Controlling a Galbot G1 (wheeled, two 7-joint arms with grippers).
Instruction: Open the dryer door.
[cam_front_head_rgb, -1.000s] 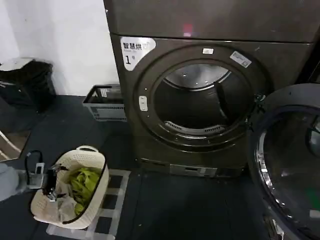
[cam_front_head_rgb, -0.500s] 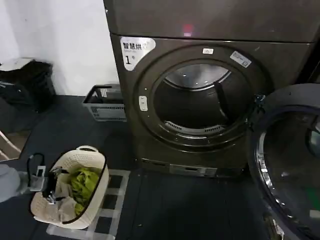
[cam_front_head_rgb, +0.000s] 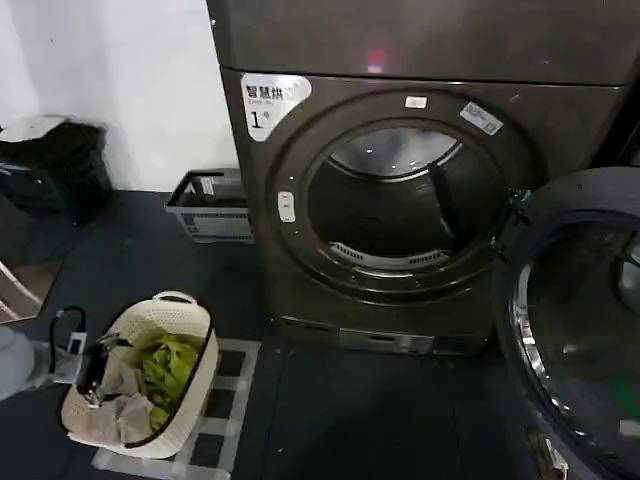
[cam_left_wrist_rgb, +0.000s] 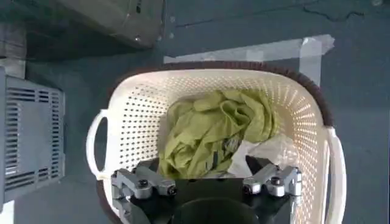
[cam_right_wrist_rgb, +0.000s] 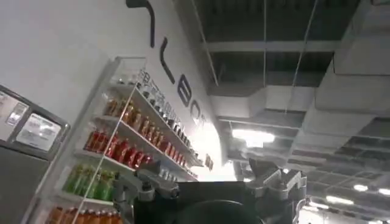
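Observation:
The dryer (cam_front_head_rgb: 400, 95), dark grey-brown with a white "1" sticker, stands ahead with its drum mouth (cam_front_head_rgb: 400, 200) uncovered. The dryer door (cam_front_head_rgb: 580, 330), a chrome ring around dark glass, is swung out wide to the right and reaches the picture's lower right corner. My left gripper (cam_front_head_rgb: 88, 372) hangs low at the left, over the left rim of a cream laundry basket (cam_front_head_rgb: 195, 335). In the left wrist view it (cam_left_wrist_rgb: 207, 176) is open just above the green clothes (cam_left_wrist_rgb: 213, 131). My right gripper (cam_right_wrist_rgb: 210, 179) is open and points up at a ceiling, holding nothing.
A grey plastic crate (cam_front_head_rgb: 210, 205) sits against the dryer's left side. A black bag (cam_front_head_rgb: 55, 165) is by the white wall at far left. White tape marks (cam_front_head_rgb: 235, 400) lie on the dark floor under the basket. Drink shelves (cam_right_wrist_rgb: 116, 152) appear in the right wrist view.
My left gripper has shifted slightly left and down at the basket's rim. The dryer door and the basket have not moved.

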